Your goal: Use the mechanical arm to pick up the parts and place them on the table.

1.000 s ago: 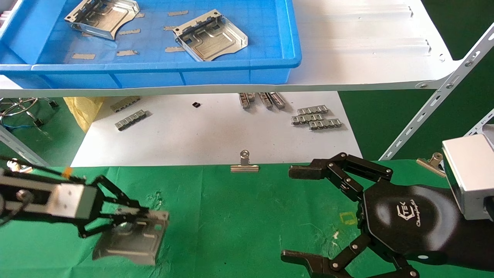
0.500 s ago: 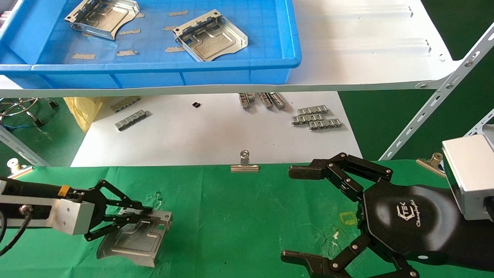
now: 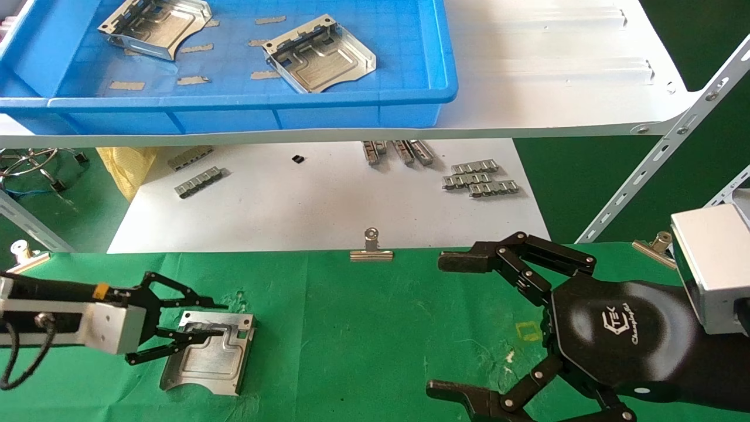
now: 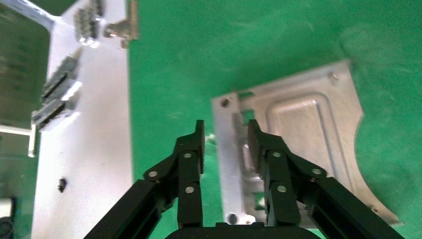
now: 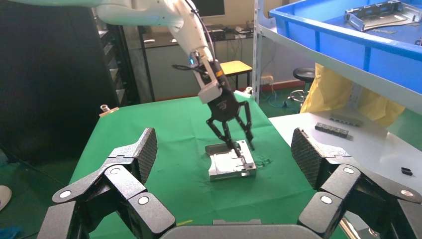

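One silver stamped part (image 3: 208, 354) lies flat on the green table (image 3: 363, 328) at the front left. My left gripper (image 3: 221, 319) is open and straddles the part's far rim, one finger inside the tray and one outside it. In the left wrist view the gripper (image 4: 226, 135) has the rim between its spread jaws, with a gap showing, and the part (image 4: 303, 144) rests on the cloth. Two more parts (image 3: 319, 53) (image 3: 155, 23) lie in the blue bin (image 3: 234, 99) on the shelf. My right gripper (image 3: 445, 325) is open and empty, parked at the front right.
The white shelf board (image 3: 556, 88) overhangs a white sheet (image 3: 322, 205) holding small grey notched strips (image 3: 480, 179). A binder clip (image 3: 371, 251) sits on the table's far edge, and another (image 3: 653, 246) at the right. A slanted shelf strut (image 3: 662, 158) rises at the right.
The left gripper lowered the tilted part until it lay flat on the green cloth, then its jaws spread apart off the rim. The right arm has not moved.
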`<state>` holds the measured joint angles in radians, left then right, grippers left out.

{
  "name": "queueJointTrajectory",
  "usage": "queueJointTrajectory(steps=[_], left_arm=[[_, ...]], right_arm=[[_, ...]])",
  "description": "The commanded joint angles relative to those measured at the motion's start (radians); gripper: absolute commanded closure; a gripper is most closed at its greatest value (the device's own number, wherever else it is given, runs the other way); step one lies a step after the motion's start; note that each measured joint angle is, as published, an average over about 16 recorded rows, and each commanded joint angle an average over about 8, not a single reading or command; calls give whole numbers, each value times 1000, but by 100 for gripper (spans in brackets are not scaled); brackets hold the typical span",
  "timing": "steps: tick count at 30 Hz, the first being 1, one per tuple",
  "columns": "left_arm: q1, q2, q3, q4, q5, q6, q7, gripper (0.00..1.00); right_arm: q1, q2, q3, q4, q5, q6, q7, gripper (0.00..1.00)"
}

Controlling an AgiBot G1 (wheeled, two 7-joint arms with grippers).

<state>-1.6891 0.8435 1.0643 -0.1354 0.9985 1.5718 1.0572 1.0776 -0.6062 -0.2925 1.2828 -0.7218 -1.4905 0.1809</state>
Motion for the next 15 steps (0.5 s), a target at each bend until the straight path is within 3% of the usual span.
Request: queueJointTrajectory(steps=[1, 15], left_arm=[[-5, 1, -2, 9, -6, 12, 0, 0], [28, -45, -63, 29, -153, 24, -310, 0]], right_arm=[[0, 0, 0, 0, 0, 0, 0, 0], [0, 0, -1, 0, 1, 0, 0, 0]])
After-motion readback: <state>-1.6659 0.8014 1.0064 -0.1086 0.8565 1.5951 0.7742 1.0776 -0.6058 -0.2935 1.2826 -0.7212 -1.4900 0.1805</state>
